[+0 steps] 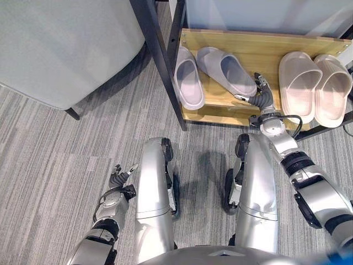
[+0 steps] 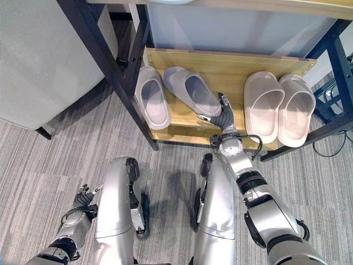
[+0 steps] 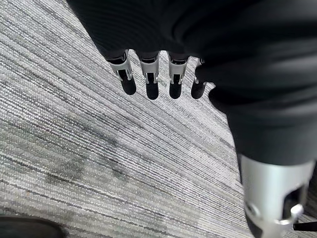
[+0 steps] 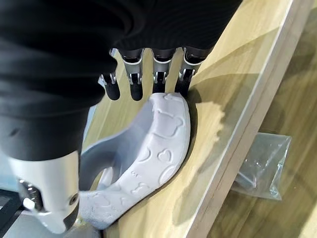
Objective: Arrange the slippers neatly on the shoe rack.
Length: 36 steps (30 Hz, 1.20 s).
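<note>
Slippers sit in two pairs on the low wooden shelf of the black-framed shoe rack (image 1: 259, 52) in front of me. The grey pair is at the shelf's left end: one soft grey foam slipper (image 1: 187, 77) lies straight, close to the rack's black post, and the other grey slipper (image 1: 227, 69) lies skewed, its toe angled toward its partner and its heel swung out to the right. My right hand (image 1: 260, 95) is at that skewed slipper's heel. In my right wrist view the fingers (image 4: 136, 84) reach down fairly straight along the heel end of the slipper (image 4: 148, 158), the dark tips right at its embossed rim, with my thumb (image 4: 47, 198) standing apart beside its strap. The fingers are extended rather than wrapped; I grip nothing, though whether the tips truly touch the rim I cannot tell.

Farther right on the same shelf, the pale cream foam pair (image 1: 314, 85) lies side by side and parallel, just to the right of my hand.

My left hand (image 1: 118, 178) hangs low over the grey striped carpet (image 1: 49, 165), its fingers (image 3: 150, 79) relaxed and holding nothing.
</note>
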Available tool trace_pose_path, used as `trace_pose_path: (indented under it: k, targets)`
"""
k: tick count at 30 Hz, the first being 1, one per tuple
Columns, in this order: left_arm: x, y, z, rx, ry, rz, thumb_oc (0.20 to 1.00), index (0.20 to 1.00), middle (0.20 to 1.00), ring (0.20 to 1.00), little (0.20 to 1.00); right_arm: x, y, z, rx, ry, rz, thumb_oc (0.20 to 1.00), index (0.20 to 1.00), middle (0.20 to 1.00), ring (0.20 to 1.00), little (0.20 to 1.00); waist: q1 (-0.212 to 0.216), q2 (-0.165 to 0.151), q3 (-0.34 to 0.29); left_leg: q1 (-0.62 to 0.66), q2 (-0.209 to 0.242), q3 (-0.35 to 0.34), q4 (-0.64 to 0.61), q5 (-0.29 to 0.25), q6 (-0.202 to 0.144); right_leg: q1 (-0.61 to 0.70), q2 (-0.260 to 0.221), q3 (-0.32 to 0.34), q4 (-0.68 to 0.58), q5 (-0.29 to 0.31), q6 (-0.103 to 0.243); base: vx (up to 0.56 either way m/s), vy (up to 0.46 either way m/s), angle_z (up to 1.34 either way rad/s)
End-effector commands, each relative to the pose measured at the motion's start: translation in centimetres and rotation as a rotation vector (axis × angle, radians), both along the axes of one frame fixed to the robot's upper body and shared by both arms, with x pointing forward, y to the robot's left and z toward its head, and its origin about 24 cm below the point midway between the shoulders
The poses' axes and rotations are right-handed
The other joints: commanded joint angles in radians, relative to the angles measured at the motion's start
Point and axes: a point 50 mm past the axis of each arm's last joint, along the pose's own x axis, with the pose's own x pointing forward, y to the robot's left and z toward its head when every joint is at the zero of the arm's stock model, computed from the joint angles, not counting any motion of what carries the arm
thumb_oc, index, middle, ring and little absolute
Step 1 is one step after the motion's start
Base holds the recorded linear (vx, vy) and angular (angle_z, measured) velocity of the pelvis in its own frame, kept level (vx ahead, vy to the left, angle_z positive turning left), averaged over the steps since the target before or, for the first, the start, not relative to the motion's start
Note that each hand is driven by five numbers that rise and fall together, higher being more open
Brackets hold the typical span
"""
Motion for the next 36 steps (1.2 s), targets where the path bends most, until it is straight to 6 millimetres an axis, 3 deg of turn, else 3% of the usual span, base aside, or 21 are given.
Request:
trace_pose_path:
  k: [1, 15, 26, 36]
  targets:
    - [0.2, 0.3, 0.8, 0.042, -0.062, -0.011, 1.0, 1.0, 1.0, 1.0, 1.0, -0.3, 1.6, 2.8, -0.097, -0.146, 0.096, 1.0, 1.0, 1.0, 1.0, 1.0, 0.045, -0.012, 0.0, -0.05, -0.049, -0.116, 0.003, 0.067, -0.034, 0.033, -0.005, 0.18, 0.021, 0.119, 0.024, 0.0, 0.0, 0.0]
    - [-0.6, -0.4, 0.2, 0.037, -0.046, -0.035, 1.0, 1.0, 1.0, 1.0, 1.0, -2.8, 3.7, 2.6, -0.137, -0.205, 0.237, 1.0, 1.0, 1.0, 1.0, 1.0, 0.033, -0.01, 0.0, -0.05, -0.051, -0.122, 0.047, 0.062, -0.036, 0.035, 0.002, 0.185, 0.049, 0.121, 0.03, 0.0, 0.0, 0.0]
    - [-1.1, -0.8, -0.2, 0.037, -0.026, -0.047, 1.0, 1.0, 1.0, 1.0, 1.0, -4.6, 8.2, 3.3, -0.17, -0.265, 0.435, 1.0, 1.0, 1.0, 1.0, 1.0, 0.03, -0.01, 0.001, -0.05, -0.051, -0.12, 0.065, 0.063, -0.039, 0.044, 0.006, 0.196, 0.061, 0.127, 0.036, 0.0, 0.0, 0.0]
    - [-1.1, -1.1, -0.2, 0.044, -0.02, -0.06, 1.0, 1.0, 1.0, 1.0, 1.0, -4.6, 9.5, 3.1, -0.163, -0.258, 0.458, 1.0, 1.0, 1.0, 1.0, 1.0, 0.032, -0.002, 0.004, -0.05, -0.057, -0.112, 0.073, 0.066, -0.037, 0.049, 0.008, 0.203, 0.065, 0.135, 0.04, 0.0, 0.0, 0.0]
